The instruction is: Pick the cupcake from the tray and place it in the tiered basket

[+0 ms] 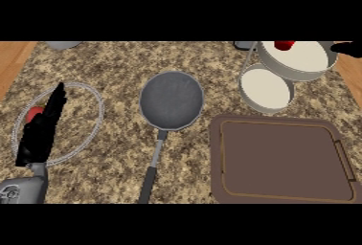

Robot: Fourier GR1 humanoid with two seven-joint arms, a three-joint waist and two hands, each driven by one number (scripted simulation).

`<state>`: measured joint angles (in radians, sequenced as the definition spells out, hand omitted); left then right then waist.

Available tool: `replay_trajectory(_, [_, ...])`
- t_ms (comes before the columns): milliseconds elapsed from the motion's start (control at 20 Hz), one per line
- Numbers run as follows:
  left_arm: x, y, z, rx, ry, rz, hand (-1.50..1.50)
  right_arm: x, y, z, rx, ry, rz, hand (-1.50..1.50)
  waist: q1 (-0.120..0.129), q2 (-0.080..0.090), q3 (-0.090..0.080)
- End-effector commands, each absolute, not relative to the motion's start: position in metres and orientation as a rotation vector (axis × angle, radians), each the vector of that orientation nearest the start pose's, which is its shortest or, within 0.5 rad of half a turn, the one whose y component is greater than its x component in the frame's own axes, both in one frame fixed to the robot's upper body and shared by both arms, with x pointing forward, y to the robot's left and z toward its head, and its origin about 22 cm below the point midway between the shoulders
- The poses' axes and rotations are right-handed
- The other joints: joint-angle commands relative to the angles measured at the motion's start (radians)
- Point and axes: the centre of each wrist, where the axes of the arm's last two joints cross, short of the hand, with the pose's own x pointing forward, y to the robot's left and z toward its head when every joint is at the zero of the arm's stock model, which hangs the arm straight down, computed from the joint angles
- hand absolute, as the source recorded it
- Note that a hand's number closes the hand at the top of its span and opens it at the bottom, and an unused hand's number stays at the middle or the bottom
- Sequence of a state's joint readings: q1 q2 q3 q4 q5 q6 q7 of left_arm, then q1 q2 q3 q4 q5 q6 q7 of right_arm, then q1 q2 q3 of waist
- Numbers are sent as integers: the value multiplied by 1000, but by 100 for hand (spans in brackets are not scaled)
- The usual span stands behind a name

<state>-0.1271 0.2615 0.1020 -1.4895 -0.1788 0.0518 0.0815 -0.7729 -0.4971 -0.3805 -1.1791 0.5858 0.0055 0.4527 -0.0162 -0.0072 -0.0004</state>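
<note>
The brown tray [283, 162] lies at the lower right with nothing on it. At the upper right stands the tiered basket [297, 60], with a smaller lower bowl [265, 91] in front. A small red thing [284, 45], likely the cupcake, sits in the upper tier's far side. Only a black tip of my right hand [348, 48] shows at the right edge beside the basket, apart from the red thing; its fingers are hidden. My left hand [41, 129] rests open at the left, fingers straight and pointing up.
A dark frying pan [171, 100] lies mid-counter, its handle [150, 177] pointing toward me. A round wire-rimmed plate [88, 115] with a red item [33, 114] sits under my left hand. A grey object [63, 45] is at the far left edge.
</note>
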Motion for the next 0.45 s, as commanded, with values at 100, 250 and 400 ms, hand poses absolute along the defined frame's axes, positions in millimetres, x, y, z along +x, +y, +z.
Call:
replay_trajectory(100, [263, 294, 42, 454, -1534, -216, 0, 314, -418, 228, -955, -1376, 75, -150, -3, -2, 1])
replay_trajectory(250, [264, 302, 38, 437, -1521, -220, 0, 275, -457, 225, -938, -1415, 64, -150, -8, -1, 1])
replay_trajectory(400, [273, 304, 39, 447, -1529, -212, 0, 245, -480, 218, -882, -1456, 23, -150, -10, 1, 1])
